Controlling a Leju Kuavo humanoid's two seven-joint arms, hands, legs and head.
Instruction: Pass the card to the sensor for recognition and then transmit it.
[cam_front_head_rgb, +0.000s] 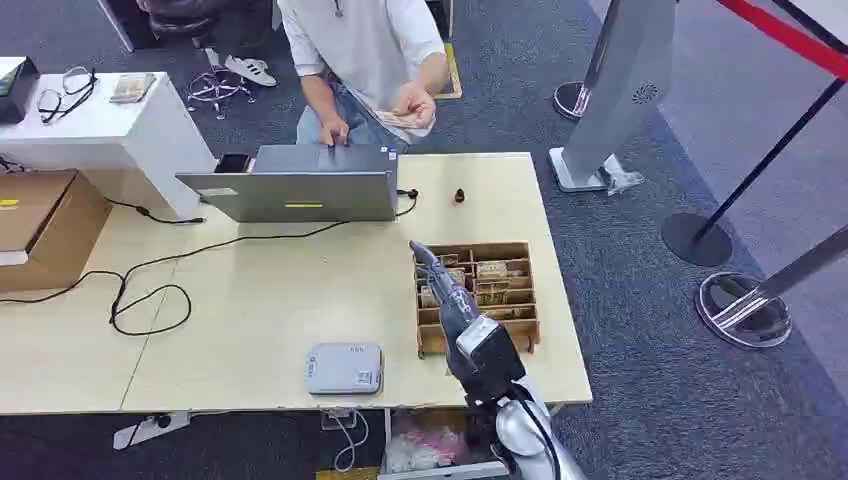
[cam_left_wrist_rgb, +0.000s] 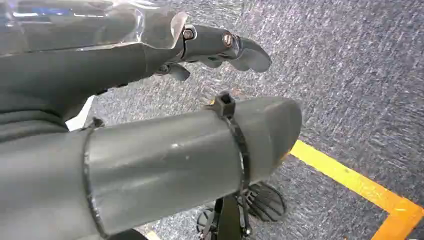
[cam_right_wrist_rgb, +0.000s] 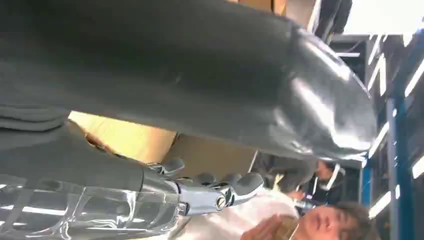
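Observation:
A wooden tray (cam_front_head_rgb: 528, 312) with compartments of cards (cam_front_head_rgb: 492, 270) sits on the right part of the table. My right hand (cam_front_head_rgb: 440, 283) reaches over the tray's left side, fingers stretched forward, nothing visibly held. In the right wrist view the right hand (cam_right_wrist_rgb: 100, 170) has its thumb and fingers (cam_right_wrist_rgb: 215, 192) apart with nothing between them. The grey card sensor (cam_front_head_rgb: 343, 368) lies near the table's front edge, left of the tray. My left hand (cam_left_wrist_rgb: 125, 65) hangs over carpet, fingers spread and holding nothing.
A grey laptop (cam_front_head_rgb: 300, 183) stands at the back of the table (cam_front_head_rgb: 270, 300), with black cables (cam_front_head_rgb: 150, 295) trailing left. A person (cam_front_head_rgb: 365, 50) sits behind it, holding cards. A cardboard box (cam_front_head_rgb: 40, 225) is at the left. Stanchion bases (cam_front_head_rgb: 742, 308) stand on the right floor.

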